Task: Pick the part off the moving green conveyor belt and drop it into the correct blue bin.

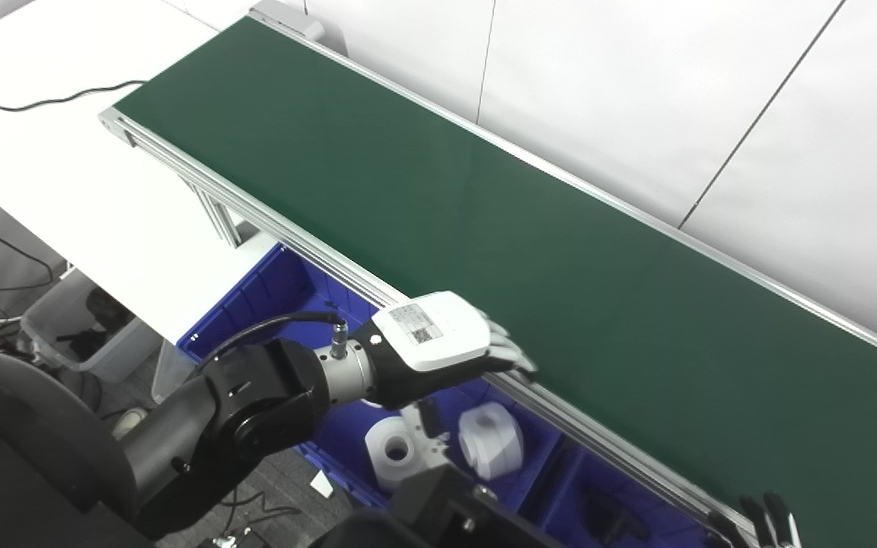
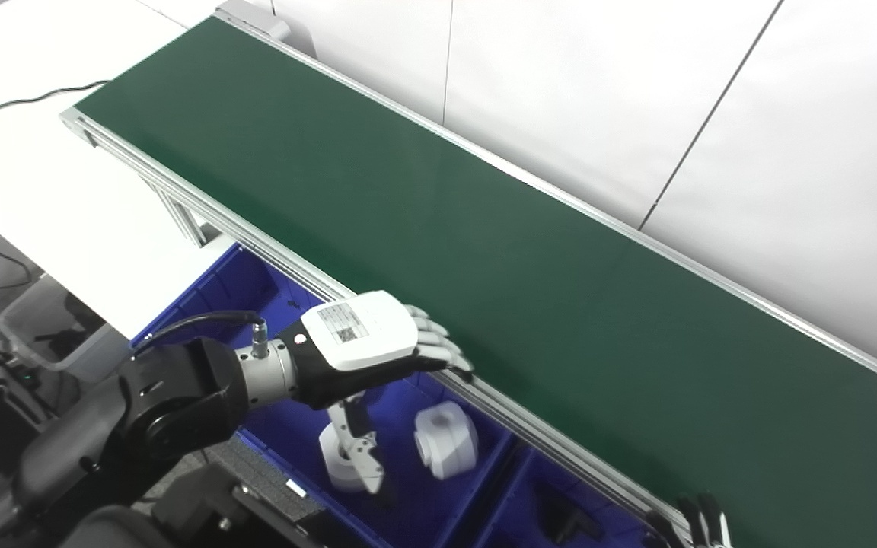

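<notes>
Hovering over the near rail of the green conveyor belt (image 1: 530, 228), the left hand (image 1: 438, 342) is turned palm down, its fingers (image 1: 511, 352) close together and reaching just past the aluminium rail onto the belt's edge, its thumb hanging below toward the bin; it holds nothing. Directly beneath it sits a blue bin (image 1: 256, 297) tucked under the belt frame, and in that bin lie three white parts, one mostly hidden under the wrist: a white cylindrical part (image 1: 391, 450) with a round bore, below the wrist, and just beside it a white blocky part (image 1: 493, 440), tilted, below the fingers. The white parts are well apart from the hand, lower down inside the bin. A second blue bin (image 1: 598, 502) adjoins it to the right and holds a dark part (image 2: 564, 521) that is hard to make out. No part shows on the belt surface in either eye view. Only the dark fingertips of the right hand (image 1: 770, 521) show at the bottom edge, near the rail; whether it is spread or curled cannot be told.
</notes>
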